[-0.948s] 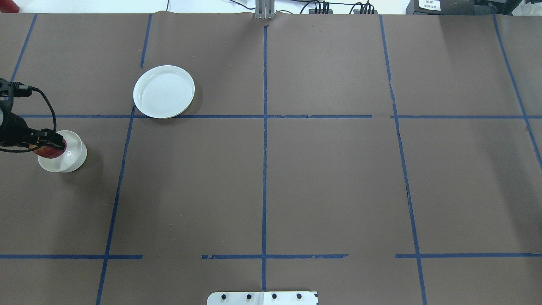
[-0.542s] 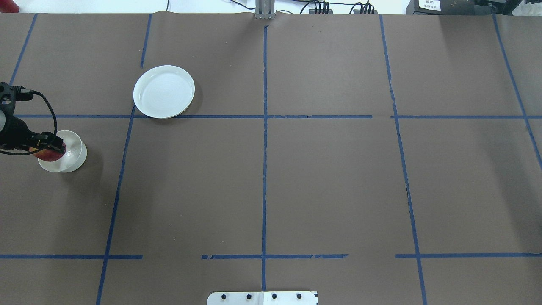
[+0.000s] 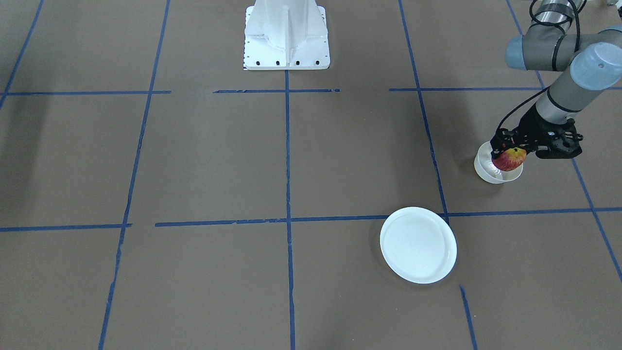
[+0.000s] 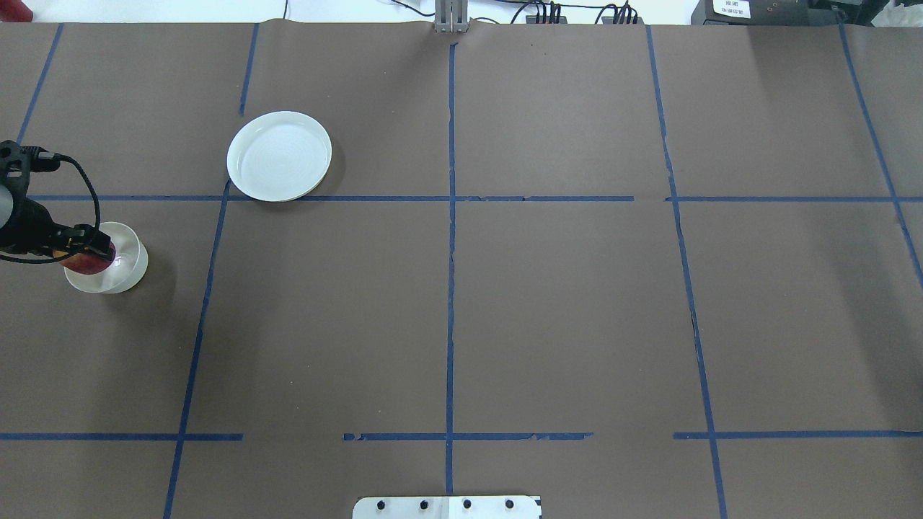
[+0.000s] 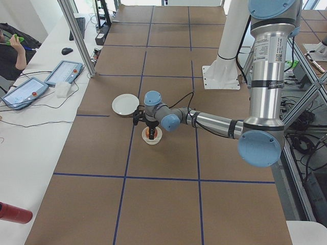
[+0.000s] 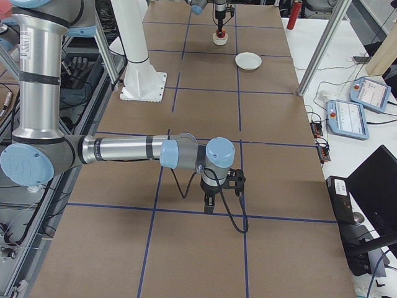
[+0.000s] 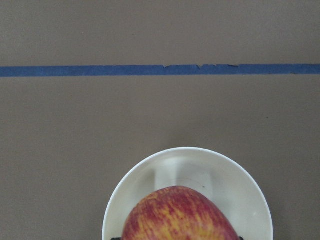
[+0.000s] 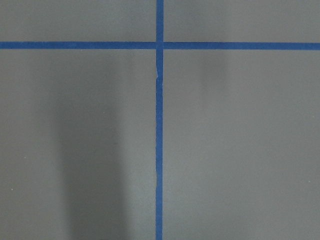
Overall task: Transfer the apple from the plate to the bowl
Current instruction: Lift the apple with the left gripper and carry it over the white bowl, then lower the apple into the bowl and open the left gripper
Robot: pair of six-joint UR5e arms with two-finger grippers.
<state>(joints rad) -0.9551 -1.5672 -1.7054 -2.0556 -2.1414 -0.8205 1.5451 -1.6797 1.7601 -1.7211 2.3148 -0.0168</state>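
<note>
The red and yellow apple (image 3: 509, 158) is gripped in my left gripper (image 3: 508, 153), just over the small off-white bowl (image 3: 486, 167), its underside at about rim height. In the left wrist view the apple (image 7: 180, 215) hangs over the bowl (image 7: 200, 170). From overhead the apple (image 4: 85, 263) covers the left part of the bowl (image 4: 128, 265). The white plate (image 4: 279, 155) lies bare, farther back and to the right. My right gripper (image 6: 211, 202) points down at the table far from these things; it is open.
Blue tape lines cross the brown table cover. The robot's white base (image 3: 286, 34) stands at the table's near edge. The plate also shows in the front view (image 3: 418, 244).
My left gripper with the apple has moved slightly lower over the bowl. The plate and bowl have not moved.
</note>
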